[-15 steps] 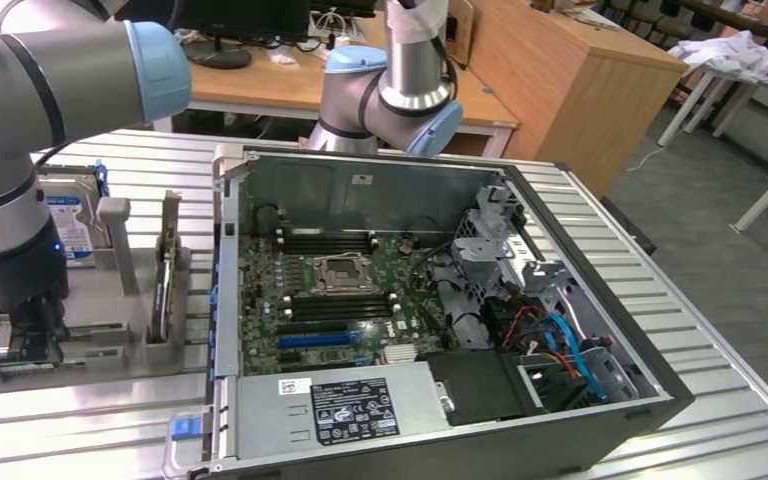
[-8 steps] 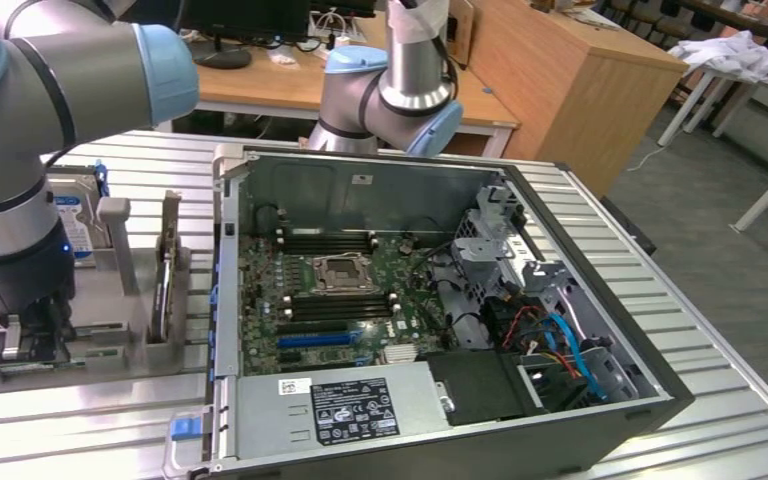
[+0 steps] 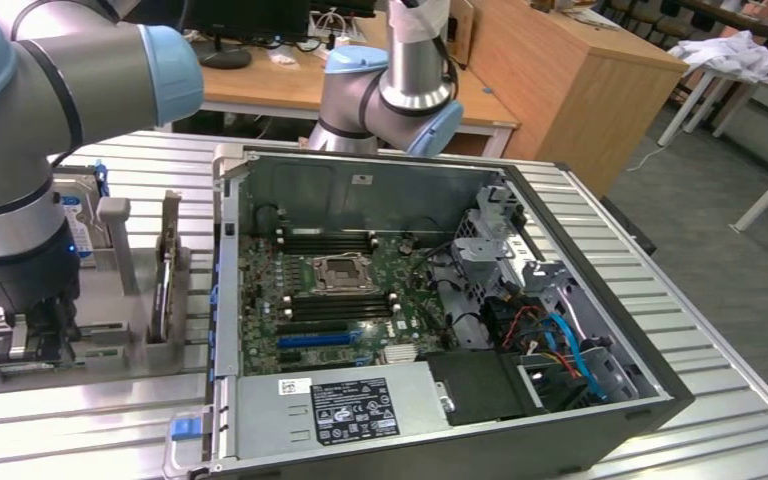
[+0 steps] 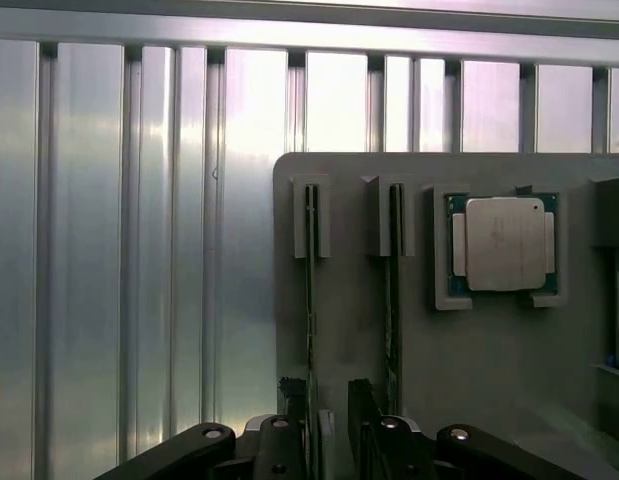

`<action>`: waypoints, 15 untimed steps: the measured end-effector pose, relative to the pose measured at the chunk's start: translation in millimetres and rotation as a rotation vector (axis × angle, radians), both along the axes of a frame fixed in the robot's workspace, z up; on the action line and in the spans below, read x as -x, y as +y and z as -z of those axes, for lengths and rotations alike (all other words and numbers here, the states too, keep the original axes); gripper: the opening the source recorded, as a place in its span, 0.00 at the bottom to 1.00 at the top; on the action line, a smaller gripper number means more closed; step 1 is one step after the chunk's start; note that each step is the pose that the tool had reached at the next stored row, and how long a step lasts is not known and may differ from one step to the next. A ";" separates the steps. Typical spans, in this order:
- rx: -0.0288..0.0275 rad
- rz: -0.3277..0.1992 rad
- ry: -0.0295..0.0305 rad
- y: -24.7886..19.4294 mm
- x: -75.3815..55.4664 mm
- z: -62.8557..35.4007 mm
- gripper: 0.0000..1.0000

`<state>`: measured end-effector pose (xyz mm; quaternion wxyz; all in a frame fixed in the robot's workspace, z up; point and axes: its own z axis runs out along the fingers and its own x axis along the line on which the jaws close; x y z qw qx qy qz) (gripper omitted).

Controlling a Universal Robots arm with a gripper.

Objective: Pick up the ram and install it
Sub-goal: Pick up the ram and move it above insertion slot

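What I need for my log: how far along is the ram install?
Done: nothing yet; the ram and the other stick stand in their holder. In hand: the gripper hangs at the ram, jaws open, not clamped. Left: lifting it and seating it in the motherboard.

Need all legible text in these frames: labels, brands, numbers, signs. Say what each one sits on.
No text can be quoted; none of it reads.
Black label on the power supply: white print and symbols, too small to read.
White sticker next to the black label: blurred, unreadable.
CPU in the grey tray: faint marks on its lid, not legible.
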<state>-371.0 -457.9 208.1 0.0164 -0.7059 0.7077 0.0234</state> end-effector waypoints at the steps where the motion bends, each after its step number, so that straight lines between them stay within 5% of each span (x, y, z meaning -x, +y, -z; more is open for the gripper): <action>1: 0.0001 0.000 0.0000 0.1 0.0 0.0 0.31; 15: 0.0000 0.000 0.0000 -1.0 -0.1 9.6 0.31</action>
